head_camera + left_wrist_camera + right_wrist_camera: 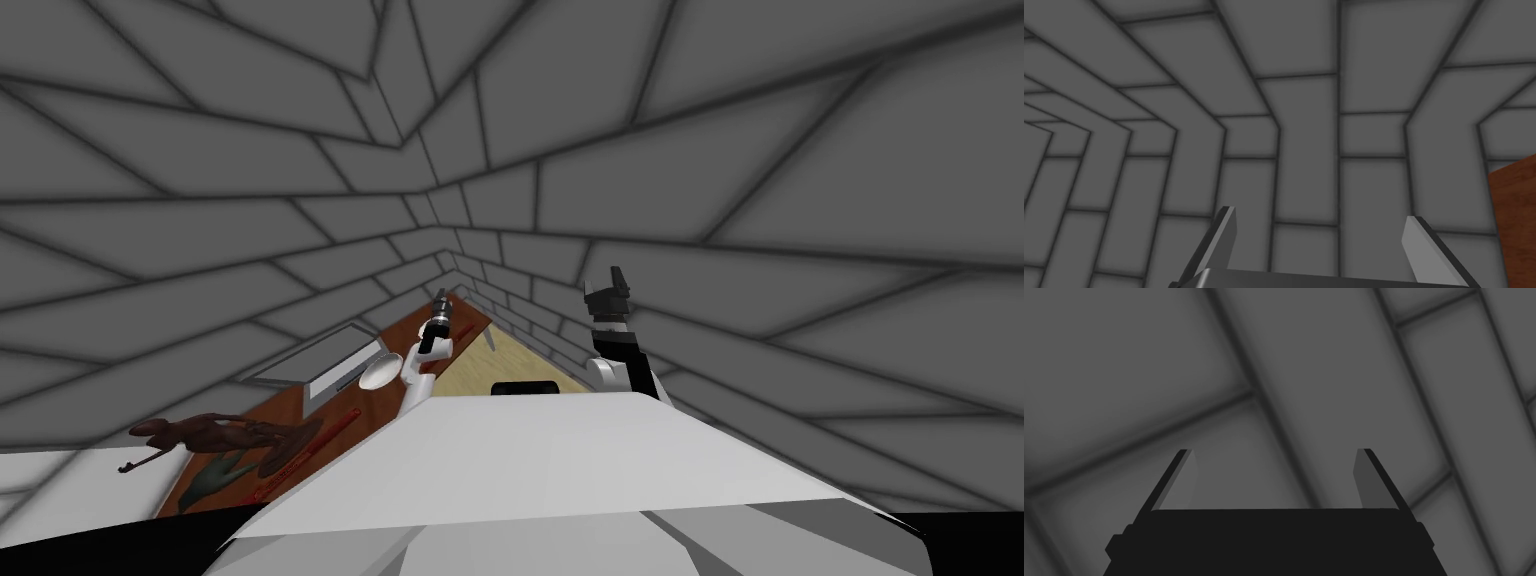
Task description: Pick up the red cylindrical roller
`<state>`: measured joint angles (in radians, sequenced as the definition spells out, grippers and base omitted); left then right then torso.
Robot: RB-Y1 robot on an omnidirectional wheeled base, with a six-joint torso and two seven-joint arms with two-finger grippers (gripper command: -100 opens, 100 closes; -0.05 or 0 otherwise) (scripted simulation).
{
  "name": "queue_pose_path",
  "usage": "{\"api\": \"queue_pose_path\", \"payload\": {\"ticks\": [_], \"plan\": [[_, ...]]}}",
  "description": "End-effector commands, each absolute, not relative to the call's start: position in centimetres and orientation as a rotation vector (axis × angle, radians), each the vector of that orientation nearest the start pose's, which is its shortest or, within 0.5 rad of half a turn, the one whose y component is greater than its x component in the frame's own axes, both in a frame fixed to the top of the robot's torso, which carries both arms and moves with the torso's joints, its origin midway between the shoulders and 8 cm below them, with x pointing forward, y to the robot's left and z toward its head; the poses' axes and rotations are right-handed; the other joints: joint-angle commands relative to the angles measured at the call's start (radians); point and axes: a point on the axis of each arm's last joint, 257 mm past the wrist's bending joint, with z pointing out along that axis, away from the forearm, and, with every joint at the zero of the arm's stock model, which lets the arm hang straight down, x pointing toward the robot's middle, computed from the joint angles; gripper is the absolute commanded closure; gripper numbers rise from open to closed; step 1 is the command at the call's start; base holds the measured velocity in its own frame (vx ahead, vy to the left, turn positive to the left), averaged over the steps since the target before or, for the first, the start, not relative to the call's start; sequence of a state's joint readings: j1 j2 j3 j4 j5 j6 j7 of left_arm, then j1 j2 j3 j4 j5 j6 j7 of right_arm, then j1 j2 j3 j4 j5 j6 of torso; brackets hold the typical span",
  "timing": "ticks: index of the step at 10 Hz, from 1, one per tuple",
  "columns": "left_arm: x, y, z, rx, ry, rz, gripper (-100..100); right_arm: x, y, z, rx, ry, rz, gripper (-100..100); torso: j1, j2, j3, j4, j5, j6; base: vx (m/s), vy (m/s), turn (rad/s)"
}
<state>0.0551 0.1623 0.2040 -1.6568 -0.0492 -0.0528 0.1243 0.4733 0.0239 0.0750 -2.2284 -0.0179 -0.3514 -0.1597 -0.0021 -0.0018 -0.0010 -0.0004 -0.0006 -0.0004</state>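
Head view, target: the red roller point(335, 428) is a thin red bar lying flat on the brown table point(290, 400), near the white bowl point(380, 372) on the side nearer the robot.
Handling: it looks slim, stiff and probably light. Being round, it may roll away if nudged.
Hold: probably at mid-length, with the fingers set across its axis and closing on its two sides.
Neighbour: a dark brown figure point(200, 433) on a round base lies farther from the bowl than the roller. Whether its base touches the roller I cannot tell.
Left gripper point(441, 305): beyond the bowl, raised toward the tiled wall. The left wrist view shows its fingers point(1226, 235) standing apart with nothing between them.
Right gripper point(610, 280): well apart from the bowl, off the table. The right wrist view shows its fingers point(1185, 480) spread and empty.
Next: the left arm is the nearer one, and it needs to turn down toward the table.
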Motion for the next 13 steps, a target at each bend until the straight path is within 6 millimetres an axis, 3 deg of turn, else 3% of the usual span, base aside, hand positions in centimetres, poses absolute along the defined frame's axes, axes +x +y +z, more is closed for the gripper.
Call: {"api": "queue_pose_path", "payload": {"ticks": [1,4,8,12,13], "plan": [[51.9,38.5,-19.4,-1.187,1.049,-1.02,-100,38.2,-25.8,-2.0,0.908,0.655,1.5,0,0.0,0.0,0.0,0.0,0.0,0.0,0.046,-0.025,-0.042],[52.8,39.9,-22.5,-1.302,1.063,-0.991,-100,38.2,-25.8,-2.0,0.908,0.655,1.5,0,0.001,0.0,0.0,0.0,0.0,0.0,0.052,-0.021,-0.065],[52.5,41.6,-29.3,-1.484,1.106,-0.917,-100,38.2,-25.8,-2.0,0.908,0.655,1.5,0,0.002,-0.002,-0.001,-0.001,0.0,0.0,0.067,-0.003,-0.068],[52.0,42.4,-32.1,-1.567,1.118,-0.881,-100,38.2,-25.8,-2.0,0.908,0.655,1.5,0,0.002,0.0,0.0,0.0,0.0,-0.001,0.035,0.005,-0.022],[51.5,43.0,-34.2,-1.638,1.12,-0.852,-100,38.2,-25.8,-2.0,0.908,0.655,1.5,0,0.002,0.001,0.001,0.0,0.0,-0.001,0.044,0.01,-0.06]]}}
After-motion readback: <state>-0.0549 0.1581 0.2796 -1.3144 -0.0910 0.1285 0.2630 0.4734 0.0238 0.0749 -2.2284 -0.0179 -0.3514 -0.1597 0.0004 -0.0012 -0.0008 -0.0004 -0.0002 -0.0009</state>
